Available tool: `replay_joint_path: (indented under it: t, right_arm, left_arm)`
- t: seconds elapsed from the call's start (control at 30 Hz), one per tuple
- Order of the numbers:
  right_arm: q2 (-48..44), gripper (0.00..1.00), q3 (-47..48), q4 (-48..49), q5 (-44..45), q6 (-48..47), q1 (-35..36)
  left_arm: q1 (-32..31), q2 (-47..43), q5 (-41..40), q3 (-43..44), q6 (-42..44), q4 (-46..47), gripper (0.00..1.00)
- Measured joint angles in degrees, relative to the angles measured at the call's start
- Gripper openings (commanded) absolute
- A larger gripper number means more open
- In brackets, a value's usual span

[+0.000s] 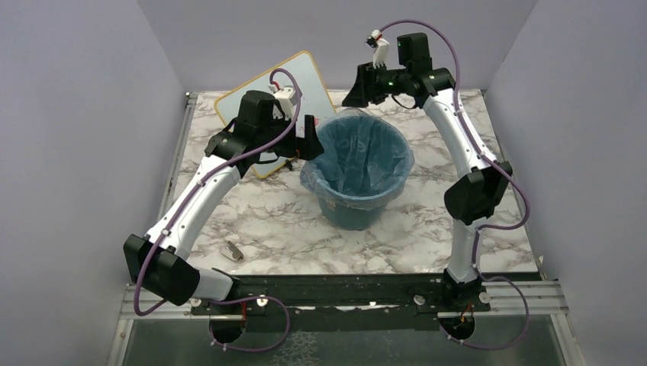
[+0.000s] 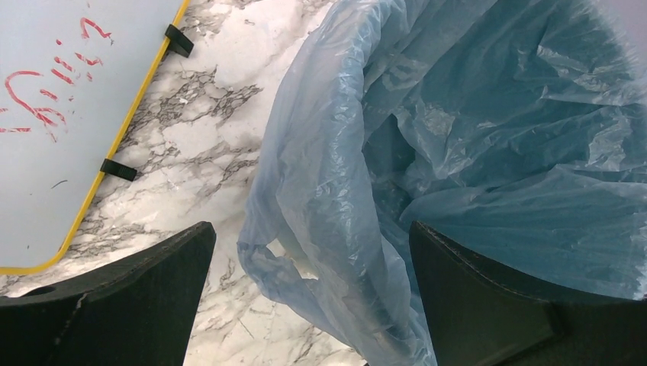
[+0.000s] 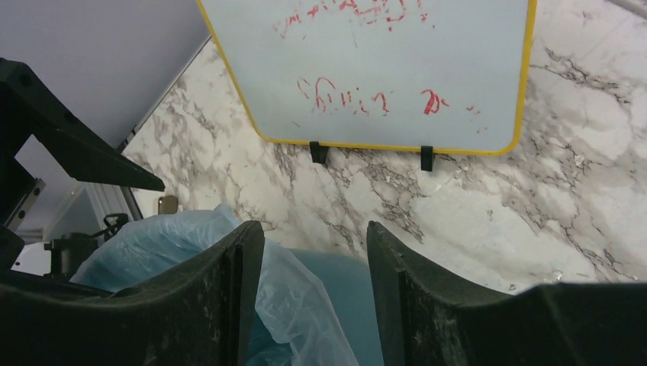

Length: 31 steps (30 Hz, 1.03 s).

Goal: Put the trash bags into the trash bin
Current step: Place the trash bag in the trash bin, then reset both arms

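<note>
The teal trash bin (image 1: 352, 210) stands upright mid-table, and the pale-blue trash bag (image 1: 358, 152) lines it, with film folded out over the rim. My left gripper (image 1: 311, 139) sits at the bin's left rim, wide open. In the left wrist view the bag's draped edge (image 2: 328, 152) hangs between its fingers (image 2: 175, 267) untouched, the left gripper (image 2: 311, 232) straddling the rim. My right gripper (image 1: 355, 95) hovers above the bin's back rim. In the right wrist view the right gripper (image 3: 314, 232) is open, with bag film (image 3: 297, 297) and bin wall (image 3: 347, 290) below the gap.
A yellow-framed whiteboard (image 1: 271, 99) with red scribbles lies at the back left, close to my left arm; the whiteboard (image 3: 366, 69) also fills the top of the right wrist view. A small brown object (image 1: 234, 250) lies near the front left. Grey walls enclose the marble table (image 1: 427, 229).
</note>
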Motion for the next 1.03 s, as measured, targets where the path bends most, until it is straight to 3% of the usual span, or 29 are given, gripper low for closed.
replay_joint_path:
  t: [0.17, 0.47, 0.57, 0.77, 0.9, 1.03]
  right_arm:
    - [1.7, 0.58, 0.5, -3.0, 2.2, -1.7, 0.5]
    - [5.4, 0.86, 2.5, -6.0, 23.3, -0.1, 0.4]
    - [-0.9, 0.96, -5.1, -1.6, 31.6, 0.8, -0.1]
    - [-22.1, 1.0, -24.2, 10.1, 47.8, 5.4, -4.0]
    - [-35.5, 1.0, -36.9, 17.3, 52.0, 5.7, -7.4]
    - [-44.7, 1.0, -47.3, 20.7, 50.8, 5.8, -7.1]
  left_arm:
    - [0.0, 0.4, 0.4, 0.0, 0.0, 0.0, 0.99]
    - [0.0, -0.2, -3.0, -0.4, -0.5, 0.0, 0.99]
    - [0.0, -2.0, -8.3, -0.4, -1.3, -0.2, 0.99]
    - [0.0, -10.2, -24.2, -1.3, -3.0, 0.7, 0.99]
    - [0.0, -14.2, -32.2, -2.6, -3.3, 1.5, 0.99]
    - [0.0, -15.9, -39.3, -4.6, -3.8, 1.6, 0.99]
